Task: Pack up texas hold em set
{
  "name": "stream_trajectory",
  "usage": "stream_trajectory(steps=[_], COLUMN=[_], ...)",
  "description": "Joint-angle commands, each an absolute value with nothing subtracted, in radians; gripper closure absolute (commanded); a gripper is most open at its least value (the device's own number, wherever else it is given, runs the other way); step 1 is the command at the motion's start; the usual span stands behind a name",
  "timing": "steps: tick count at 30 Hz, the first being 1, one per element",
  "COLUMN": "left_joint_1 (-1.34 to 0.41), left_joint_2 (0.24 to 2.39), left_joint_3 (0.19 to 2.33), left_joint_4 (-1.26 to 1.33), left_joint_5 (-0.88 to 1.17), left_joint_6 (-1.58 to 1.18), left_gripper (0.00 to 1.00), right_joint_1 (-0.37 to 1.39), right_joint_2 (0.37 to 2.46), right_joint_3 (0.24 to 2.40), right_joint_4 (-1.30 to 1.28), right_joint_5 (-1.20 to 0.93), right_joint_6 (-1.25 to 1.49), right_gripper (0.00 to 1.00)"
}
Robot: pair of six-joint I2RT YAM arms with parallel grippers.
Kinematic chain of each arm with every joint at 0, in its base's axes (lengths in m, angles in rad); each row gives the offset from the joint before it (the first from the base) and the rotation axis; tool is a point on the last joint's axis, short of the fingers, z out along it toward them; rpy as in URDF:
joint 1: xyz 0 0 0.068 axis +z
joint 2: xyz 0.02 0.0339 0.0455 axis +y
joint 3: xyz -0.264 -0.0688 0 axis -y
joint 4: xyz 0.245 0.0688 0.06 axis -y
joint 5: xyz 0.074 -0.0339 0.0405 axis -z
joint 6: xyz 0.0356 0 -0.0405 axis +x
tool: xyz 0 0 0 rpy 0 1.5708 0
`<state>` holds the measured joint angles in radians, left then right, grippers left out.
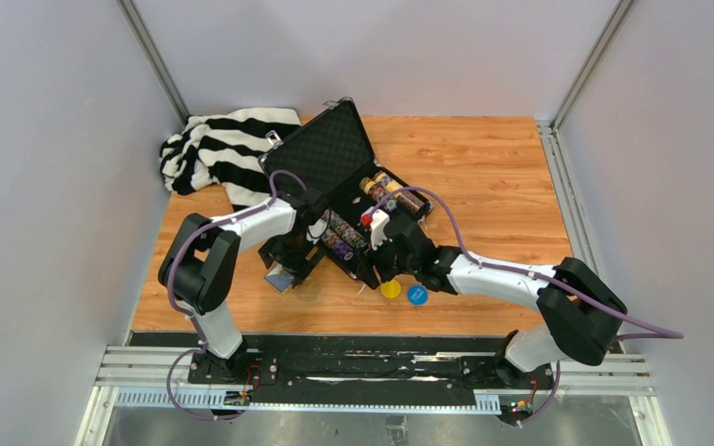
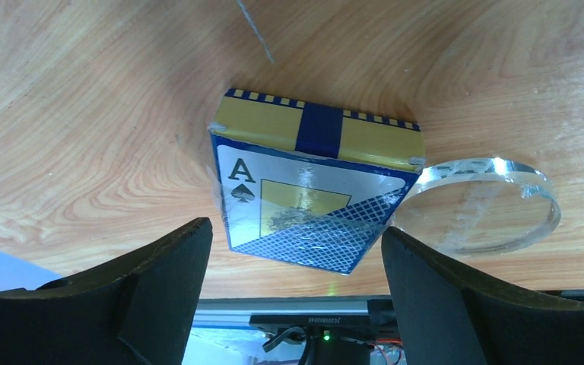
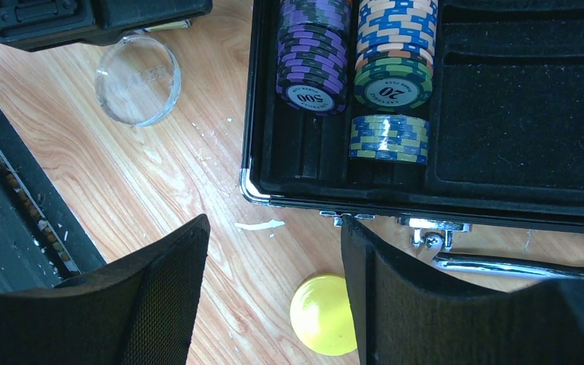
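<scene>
The black case (image 1: 321, 149) stands open mid-table, with its foam lid up. Its tray holds multicoloured chip rows (image 1: 344, 234); these rows also show in the right wrist view (image 3: 313, 57). My left gripper (image 2: 296, 262) is open, low over the table, with the blue and yellow card box (image 2: 315, 190) lying just ahead between its fingers. A clear disc (image 2: 487, 205) touches the box's right corner. My right gripper (image 3: 274, 293) is open and empty at the case's front rim (image 3: 426, 199), and the yellow disc (image 3: 321, 315) lies by its right finger. The dark triangle is not in view.
A blue disc (image 1: 416, 295) lies right of the yellow disc (image 1: 390, 289) near the table's front edge. The black-and-white striped cloth (image 1: 218, 153) is heaped at the back left, behind the case lid. The case's metal handle (image 3: 517, 266) sticks out toward my right gripper.
</scene>
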<state>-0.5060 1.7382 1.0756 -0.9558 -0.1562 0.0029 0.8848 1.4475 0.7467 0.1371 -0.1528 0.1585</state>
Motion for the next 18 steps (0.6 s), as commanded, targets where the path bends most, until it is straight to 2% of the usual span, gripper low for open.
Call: stream_trajectory(steps=[1,5,8,11,18], left_joint_1=[-0.509,-0.509,-0.509,-0.509,-0.509], left_joint_2=[1.791,1.796,1.793,1.794,1.781], left_joint_3=[1.066,1.067,1.066,1.065,1.069], left_joint_4=[-0.921,-0.919,-0.916,-0.916,-0.915], left_joint_5=[-0.047,-0.034,-0.027,-0.047,-0.053], left_joint_6=[0.009,0.010,0.009,0.005,0.000], left_gripper=[0.12,0.14,0.21,0.39,0.63], right_joint_1=[0.873,0.873,0.873,0.874,0.874], right_joint_2=[1.435,1.433,1.434,1.434,1.430], right_joint_3=[0.734,0.732,0.732,0.731,0.730], right_joint_4=[0.147,0.148,0.148,0.148,0.147], right_joint_5=[-0.134,-0.131,-0.131,-0.130,-0.126], right_joint_6=[0.140,0.138,0.138,0.138,0.137], right_gripper=[0.36,0.36,0.36,0.36,0.36])
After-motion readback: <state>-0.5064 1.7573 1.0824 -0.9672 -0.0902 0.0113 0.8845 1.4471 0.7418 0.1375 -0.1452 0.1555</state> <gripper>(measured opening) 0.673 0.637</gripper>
